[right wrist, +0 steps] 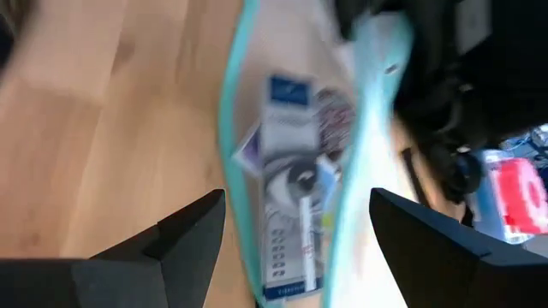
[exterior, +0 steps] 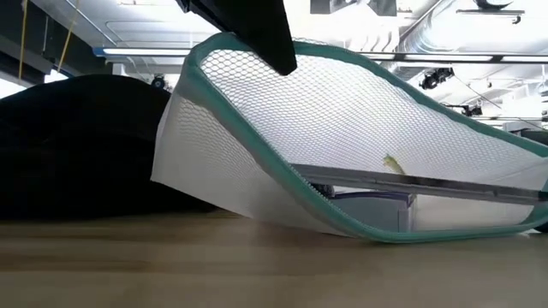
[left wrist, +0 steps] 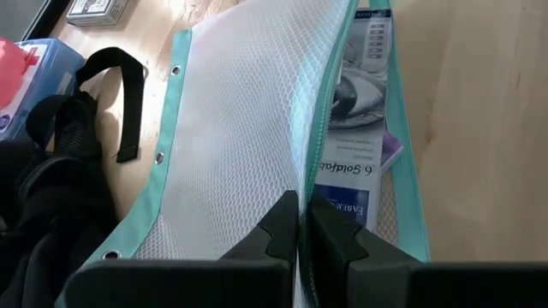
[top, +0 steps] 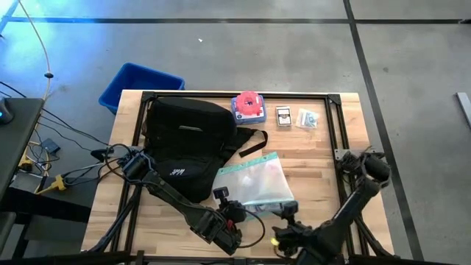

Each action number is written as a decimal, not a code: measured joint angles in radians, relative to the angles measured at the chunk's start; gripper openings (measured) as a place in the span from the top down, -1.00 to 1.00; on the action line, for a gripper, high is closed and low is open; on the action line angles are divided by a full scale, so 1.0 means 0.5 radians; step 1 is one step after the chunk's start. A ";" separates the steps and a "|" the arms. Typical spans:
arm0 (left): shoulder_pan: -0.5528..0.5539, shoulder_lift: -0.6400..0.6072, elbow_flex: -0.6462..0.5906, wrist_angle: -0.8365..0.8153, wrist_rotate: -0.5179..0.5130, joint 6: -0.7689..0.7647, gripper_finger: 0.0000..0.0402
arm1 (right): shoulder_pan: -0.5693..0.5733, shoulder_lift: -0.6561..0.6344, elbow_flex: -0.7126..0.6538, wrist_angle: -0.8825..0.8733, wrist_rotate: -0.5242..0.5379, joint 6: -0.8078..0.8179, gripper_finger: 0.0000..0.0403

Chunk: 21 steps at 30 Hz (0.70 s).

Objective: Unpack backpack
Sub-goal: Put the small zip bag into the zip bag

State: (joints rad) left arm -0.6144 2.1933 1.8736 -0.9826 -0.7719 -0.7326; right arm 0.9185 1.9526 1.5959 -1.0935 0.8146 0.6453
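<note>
The blue bin sits off the table's far left corner, and the backpack lies on the table's left half, near the far edge, its strap trailing toward the middle. Just beside it, the left gripper is pressed together on the upper edge of a teal-trimmed mesh pouch, holding that side lifted so the mouth gapes; the low view shows the pouch propped up in an arc with only its bottom on the wood. The pinch looks thin, only a strip of mesh by the zipper, so any tug could slip it and the mouth would fall shut. Inside lie a printed box and loose papers. The right gripper hovers at the mouth with its 2 fingers spread wide and nothing between them. If it reaches in off line, a finger may snag the mesh or trim and drag the whole pouch. Farther right, a red-topped box and 2 small packets lie well apart along the far edge, clear of any sweep.
</note>
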 joint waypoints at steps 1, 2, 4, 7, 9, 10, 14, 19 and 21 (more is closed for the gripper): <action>0.000 0.000 0.000 0.000 0.000 0.000 1.00 | 0.000 -0.044 0.000 -0.003 0.007 0.020 -0.36; 0.000 0.000 0.000 0.000 0.000 0.000 1.00 | -0.006 -0.090 0.000 -0.012 0.009 0.036 -0.36; 0.002 0.000 0.000 0.001 -0.001 0.000 1.00 | -0.041 -0.177 0.000 -0.057 0.037 0.073 -0.36; 0.001 0.000 0.000 0.000 -0.001 0.001 1.00 | -0.125 -0.302 0.000 -0.276 0.133 0.242 -0.36; 0.001 0.000 0.000 0.001 0.000 0.002 1.00 | -0.252 -0.406 -0.001 -0.524 0.030 0.479 -0.36; 0.001 0.000 0.000 0.001 0.001 0.002 1.00 | -0.345 -0.457 -0.015 -0.654 -0.043 0.588 -0.36; 0.001 0.000 0.000 0.000 0.004 0.002 1.00 | -0.740 -0.657 -0.190 -0.941 -0.202 0.728 -0.36; -0.014 0.001 0.000 0.001 0.002 0.003 1.00 | -1.394 -0.993 -0.632 -0.502 -0.623 0.202 -0.36; -0.017 0.008 0.000 0.001 0.002 0.004 1.00 | -1.655 -1.081 -0.835 -0.334 -0.728 0.055 -0.36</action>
State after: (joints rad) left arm -0.6228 2.1972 1.8736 -0.9819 -0.7712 -0.7306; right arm 0.0911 1.4119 1.1785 -1.2607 0.4505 0.6730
